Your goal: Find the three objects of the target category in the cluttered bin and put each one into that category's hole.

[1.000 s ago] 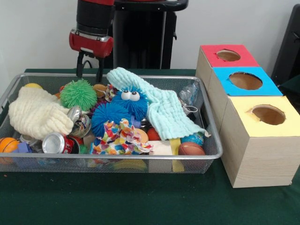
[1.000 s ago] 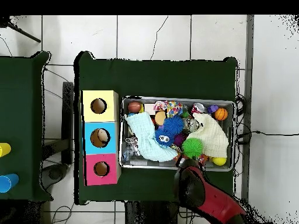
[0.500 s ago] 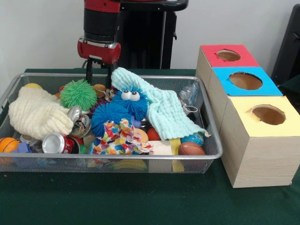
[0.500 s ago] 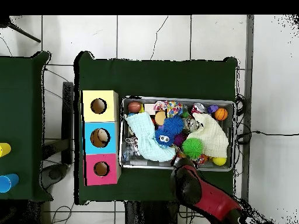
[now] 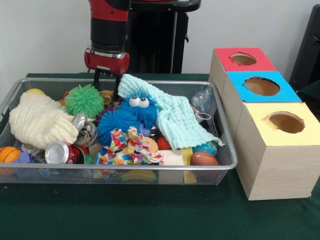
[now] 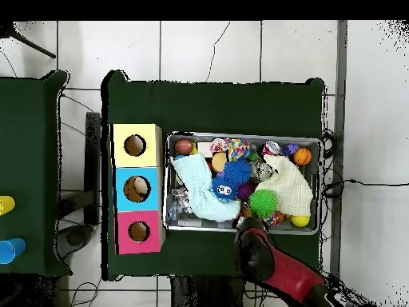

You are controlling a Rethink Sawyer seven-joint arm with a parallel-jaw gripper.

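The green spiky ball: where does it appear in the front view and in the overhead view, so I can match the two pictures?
Front view: the green spiky ball sits at the bin's back left, beside the cream cloth.
Overhead view: the green spiky ball lies right of centre in the bin, near its lower edge, left of the cream cloth.
Shared landmark: the blue fuzzy toy with eyes, next to the ball in both views.

Wire bin (image 5: 227, 150) crammed with clutter — beside it, three boxes (image 5: 278, 150) with round holes.
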